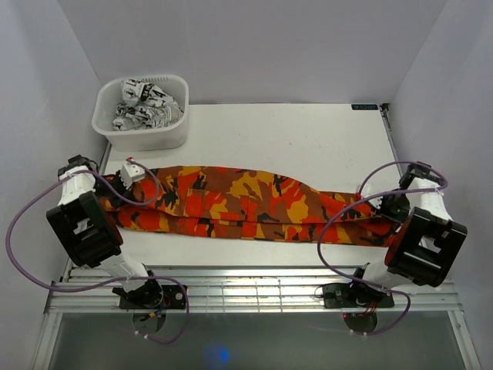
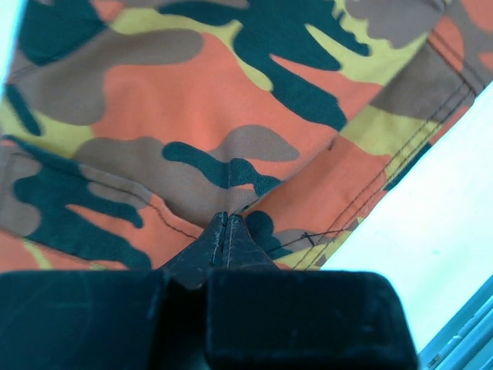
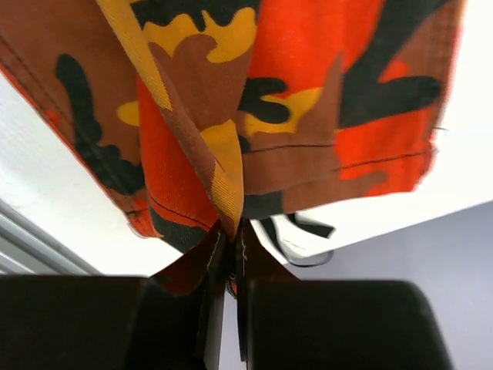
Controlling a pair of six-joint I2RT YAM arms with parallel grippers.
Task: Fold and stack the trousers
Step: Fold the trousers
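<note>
The long cloth trousers in orange, red, brown and black camouflage print are laid lengthwise across the white table, left to right, with the left end clamped in the left gripper and the right end clamped in the right gripper.

— Where do the long camouflage-print cloth trousers lie?
— Across the white table, one end between the fingers of the left gripper, the other end between those of the right gripper.
— And the white plastic basket?
— Behind the left fingers. The black-and-white patterned cloth lies in it.
</note>
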